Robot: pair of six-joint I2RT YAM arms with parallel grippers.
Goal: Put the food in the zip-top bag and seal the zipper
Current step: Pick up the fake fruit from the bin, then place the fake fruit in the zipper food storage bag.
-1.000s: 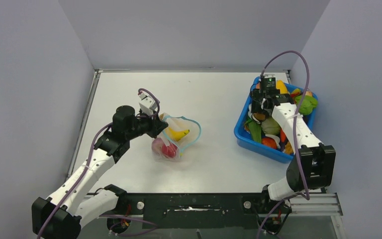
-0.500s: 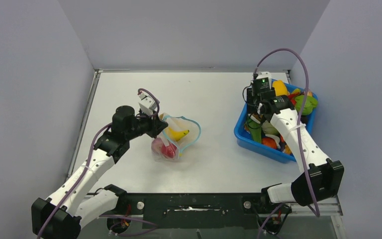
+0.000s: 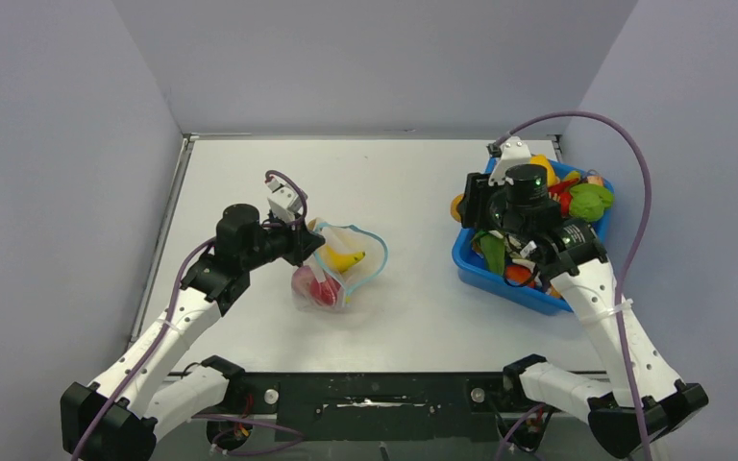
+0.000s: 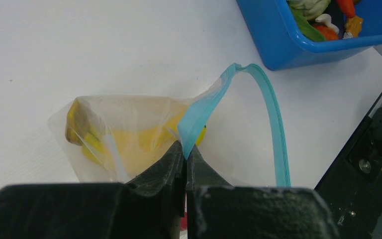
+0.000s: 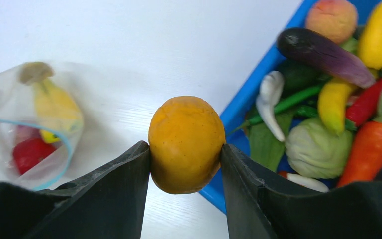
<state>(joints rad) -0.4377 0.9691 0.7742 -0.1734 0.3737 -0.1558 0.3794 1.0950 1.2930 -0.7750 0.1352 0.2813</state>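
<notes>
Plain grey walls point(image 3: 375, 58) enclose the white desk point(image 3: 413, 298). A blue plastic bin point(image 3: 495, 281) of toy food point(image 5: 323, 50) stands just beside the right gripper point(image 5: 185, 148), which clamps a round orange toy fruit point(image 5: 186, 124). The left gripper point(image 4: 184, 152) pinches the light blue zipper point(image 4: 273, 114) of the crinkly clear zip-top bag point(image 4: 129, 114).

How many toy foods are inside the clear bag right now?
2 for sure: a yellow banana near the mouth of the clear bag, a red fruit deeper in. A pinkish blur beside the red one may be a third.
</notes>
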